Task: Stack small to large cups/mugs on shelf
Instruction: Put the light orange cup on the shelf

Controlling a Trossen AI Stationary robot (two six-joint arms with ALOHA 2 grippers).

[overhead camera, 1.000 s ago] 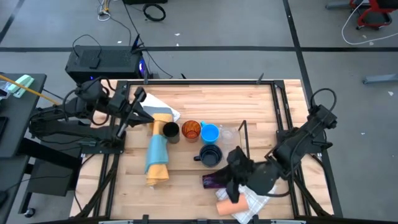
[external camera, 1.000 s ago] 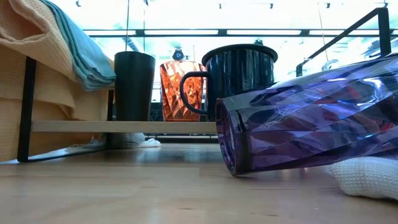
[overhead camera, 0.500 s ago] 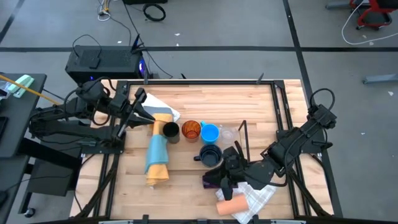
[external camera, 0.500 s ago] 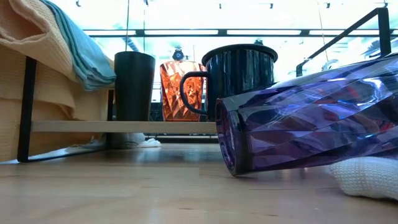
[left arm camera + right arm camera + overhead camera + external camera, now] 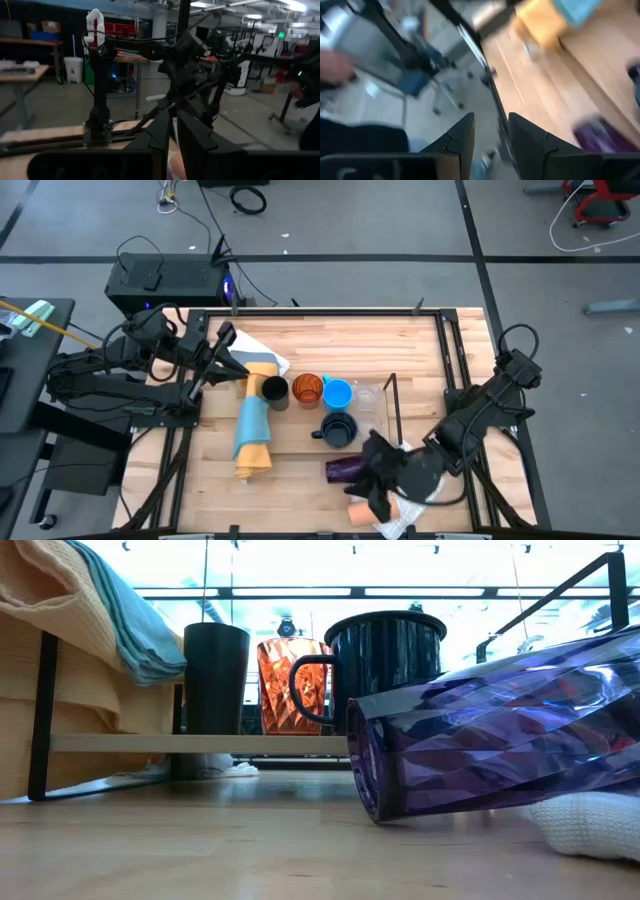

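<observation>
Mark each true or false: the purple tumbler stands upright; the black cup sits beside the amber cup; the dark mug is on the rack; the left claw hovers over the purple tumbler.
1. The purple tumbler stands upright. False: it lies on its side on the table.
2. The black cup sits beside the amber cup. True.
3. The dark mug is on the rack. False: it stands on the table in front of the row.
4. The left claw hovers over the purple tumbler. False: it waits at the table's far left; the right claw is near the tumbler.
</observation>
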